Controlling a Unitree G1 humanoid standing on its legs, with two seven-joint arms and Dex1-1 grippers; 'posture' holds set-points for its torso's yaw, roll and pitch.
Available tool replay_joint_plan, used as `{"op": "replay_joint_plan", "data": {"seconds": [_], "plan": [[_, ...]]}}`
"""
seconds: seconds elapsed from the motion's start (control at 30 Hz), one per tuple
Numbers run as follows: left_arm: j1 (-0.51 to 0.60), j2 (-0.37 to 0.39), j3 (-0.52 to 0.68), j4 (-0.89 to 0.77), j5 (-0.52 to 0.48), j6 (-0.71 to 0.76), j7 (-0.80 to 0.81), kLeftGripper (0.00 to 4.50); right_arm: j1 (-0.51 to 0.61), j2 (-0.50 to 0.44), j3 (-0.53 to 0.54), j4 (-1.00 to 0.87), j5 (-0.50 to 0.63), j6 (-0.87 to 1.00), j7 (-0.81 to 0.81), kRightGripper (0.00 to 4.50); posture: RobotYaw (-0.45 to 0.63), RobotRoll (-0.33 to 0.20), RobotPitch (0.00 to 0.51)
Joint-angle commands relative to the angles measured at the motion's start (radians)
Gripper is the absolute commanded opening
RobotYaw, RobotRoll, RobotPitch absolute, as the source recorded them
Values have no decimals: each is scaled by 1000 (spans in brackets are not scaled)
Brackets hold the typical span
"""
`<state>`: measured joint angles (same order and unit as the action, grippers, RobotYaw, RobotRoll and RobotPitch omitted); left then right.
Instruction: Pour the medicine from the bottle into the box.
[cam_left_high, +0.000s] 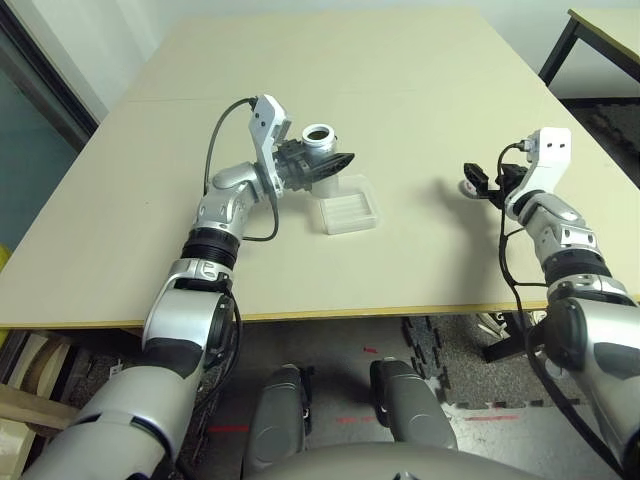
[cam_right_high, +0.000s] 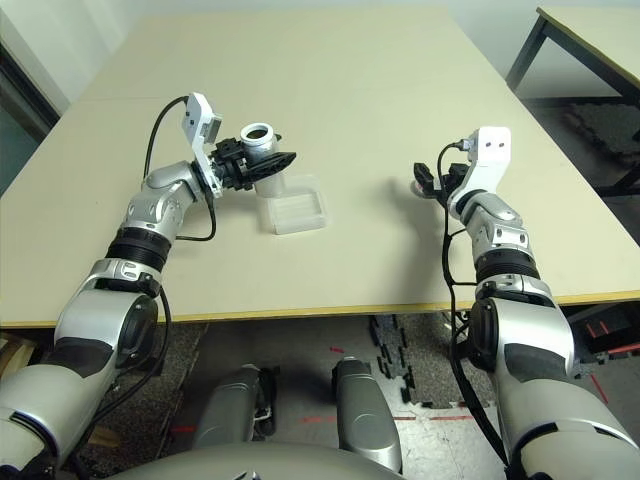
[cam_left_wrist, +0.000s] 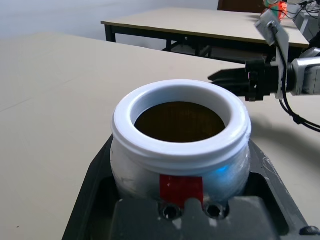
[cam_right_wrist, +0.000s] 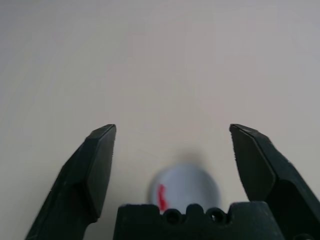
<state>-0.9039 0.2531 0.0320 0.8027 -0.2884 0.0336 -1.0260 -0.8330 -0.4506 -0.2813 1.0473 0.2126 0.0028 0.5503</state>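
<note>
My left gripper (cam_left_high: 326, 166) is shut on the silvery-white bottle (cam_left_high: 319, 140), holding it upright above the table just behind the left corner of the clear ribbed box (cam_left_high: 349, 213). The bottle (cam_left_wrist: 180, 150) has no cap; its mouth is open, a red mark shows on its side, and the inside looks dark brown. I cannot make out a pill, and the box looks empty. My right gripper (cam_left_high: 479, 186) hangs open at the right, low over a loose round white cap (cam_right_wrist: 184, 189) that lies on the table between its fingers (cam_right_wrist: 97, 160).
The beige table (cam_left_high: 400, 80) stretches wide behind and between the arms. Its front edge runs well in front of the box. A second table (cam_left_high: 605, 30) stands at the far right, with floor between them.
</note>
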Motion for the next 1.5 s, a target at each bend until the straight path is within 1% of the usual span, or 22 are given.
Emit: {"op": "replay_joint_plan", "data": {"seconds": [0.03, 0.2, 0.27, 0.33, 0.43, 0.53, 0.77, 1.07, 1.17, 1.3, 1.4, 1.5], "plan": [[-20, 11, 6, 13, 14, -11, 3, 2720, -26, 2, 26, -65, 21, -5, 125, 4500, -190, 0, 78], [-30, 23, 9, 24, 21, -14, 5, 2720, -25, -14, 78, -166, 39, 75, 334, 4500, -192, 0, 76], [-39, 34, 9, 32, 27, -18, 7, 2720, -18, -35, 120, -221, 37, 106, 442, 4500, -193, 0, 76], [-46, 42, 10, 40, 32, -22, 10, 2720, -12, -50, 144, -254, 36, 122, 503, 4500, -193, 0, 76], [-65, 62, 13, 59, 38, -27, 14, 2720, 4, -81, 196, -325, 40, 151, 639, 4500, -195, 0, 76], [-81, 82, 14, 76, 44, -33, 14, 2720, 16, -101, 227, -370, 46, 171, 726, 4500, -195, 0, 76], [-126, 134, 15, 132, 67, -37, 16, 2720, 22, -125, 273, -402, 35, 169, 820, 4500, -192, 0, 74], [-162, 170, -7, 174, 113, -40, 20, 2720, 50, -109, 306, -405, 26, 146, 829, 4500, -194, 0, 79], [-169, 178, -45, 181, 172, -58, 40, 2720, 56, -97, 311, -402, 25, 139, 822, 4500, -196, 0, 83], [-193, 188, -163, 193, 336, -150, 113, 2720, 62, -74, 314, -399, 27, 137, 810, 4500, -197, 0, 84], [-238, 201, -302, 231, 525, -302, 226, 2720, 60, -58, 310, -392, 32, 138, 798, 4500, -193, 0, 82], [-320, 209, -476, 287, 760, -451, 415, 2720, 56, -44, 301, -382, 39, 138, 786, 4500, -190, 0, 80]]}}
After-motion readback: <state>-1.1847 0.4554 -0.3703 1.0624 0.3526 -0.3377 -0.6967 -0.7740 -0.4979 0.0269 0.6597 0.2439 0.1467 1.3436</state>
